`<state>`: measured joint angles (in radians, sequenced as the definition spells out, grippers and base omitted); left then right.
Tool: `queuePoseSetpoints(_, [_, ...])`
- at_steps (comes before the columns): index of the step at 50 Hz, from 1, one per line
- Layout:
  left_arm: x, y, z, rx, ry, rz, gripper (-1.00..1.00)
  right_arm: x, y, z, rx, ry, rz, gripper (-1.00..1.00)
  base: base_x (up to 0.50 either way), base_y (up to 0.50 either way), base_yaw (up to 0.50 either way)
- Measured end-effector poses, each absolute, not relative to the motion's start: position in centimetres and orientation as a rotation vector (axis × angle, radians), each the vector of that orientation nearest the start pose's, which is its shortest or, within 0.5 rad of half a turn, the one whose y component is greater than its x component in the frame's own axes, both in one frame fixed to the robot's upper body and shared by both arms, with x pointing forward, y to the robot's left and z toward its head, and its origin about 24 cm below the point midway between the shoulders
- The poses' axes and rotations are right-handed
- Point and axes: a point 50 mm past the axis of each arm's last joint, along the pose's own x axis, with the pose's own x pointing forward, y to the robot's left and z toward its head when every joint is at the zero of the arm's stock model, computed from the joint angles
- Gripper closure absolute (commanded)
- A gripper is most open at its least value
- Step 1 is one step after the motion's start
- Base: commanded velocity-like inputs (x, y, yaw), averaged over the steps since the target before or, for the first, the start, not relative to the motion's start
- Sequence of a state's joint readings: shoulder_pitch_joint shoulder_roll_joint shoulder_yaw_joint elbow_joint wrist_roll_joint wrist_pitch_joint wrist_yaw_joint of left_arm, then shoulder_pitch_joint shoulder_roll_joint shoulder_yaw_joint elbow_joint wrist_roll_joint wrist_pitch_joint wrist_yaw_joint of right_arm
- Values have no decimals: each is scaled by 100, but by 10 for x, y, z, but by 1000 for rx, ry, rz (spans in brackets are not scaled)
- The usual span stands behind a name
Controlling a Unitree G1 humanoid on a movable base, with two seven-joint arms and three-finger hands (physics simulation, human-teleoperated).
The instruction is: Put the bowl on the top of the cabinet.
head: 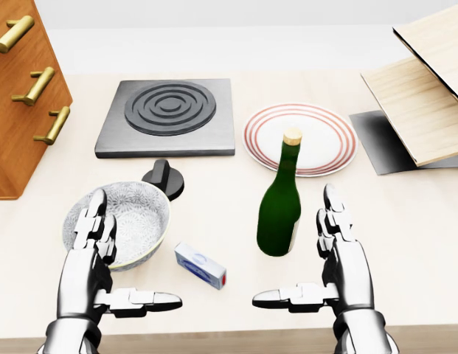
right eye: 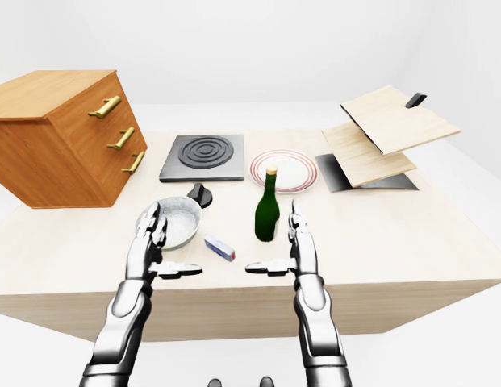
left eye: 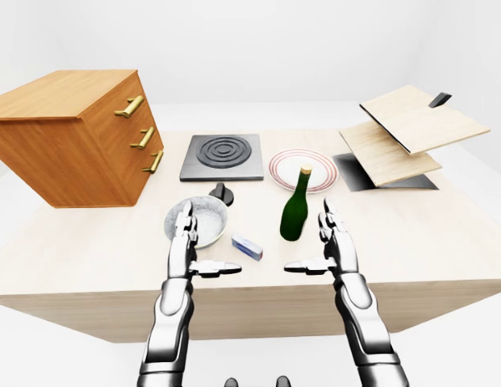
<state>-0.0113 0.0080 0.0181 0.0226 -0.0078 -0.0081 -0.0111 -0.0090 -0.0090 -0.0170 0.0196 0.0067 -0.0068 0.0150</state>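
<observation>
2 hands spread — bowl (head: 133, 214) just beyond left hand (head: 96, 254).

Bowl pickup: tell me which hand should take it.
Left. The left hand is open right at the bowl, on the cabinet side. The right hand is open to the right of the bottle, which stands between.

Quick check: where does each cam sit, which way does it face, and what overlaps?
Left-eye view: head-mounted, looks across the table; cabinet left, both forearms show.
Right-eye view: paired eye, nearly the same scene, things sit further left.
Head view: head-mounted, pitched down closer; left hand by bowl, right hand by bottle.
All share bowl, bottle, open hands.
</observation>
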Motion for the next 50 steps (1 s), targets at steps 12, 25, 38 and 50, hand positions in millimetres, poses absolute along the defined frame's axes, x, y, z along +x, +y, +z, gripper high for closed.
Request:
queuePoseSetpoints(12, [257,160,38,1,-2,14,-100,256,-158,38,-11,-5,0,-100,0,0,0])
queuePoseSetpoints(25, [248,168,66,29,-155,77,-100,244,-162,76,-84,-198,-39,-100,0,0,0])
queuePoseSetpoints(38, [228,185,106,82,-334,234,-100,225,-169,119,-181,-385,-132,-100,0,0,0])
queuePoseSetpoints(50, [217,195,119,123,-390,338,-100,218,-175,131,-241,-439,-203,-100,0,5,0])
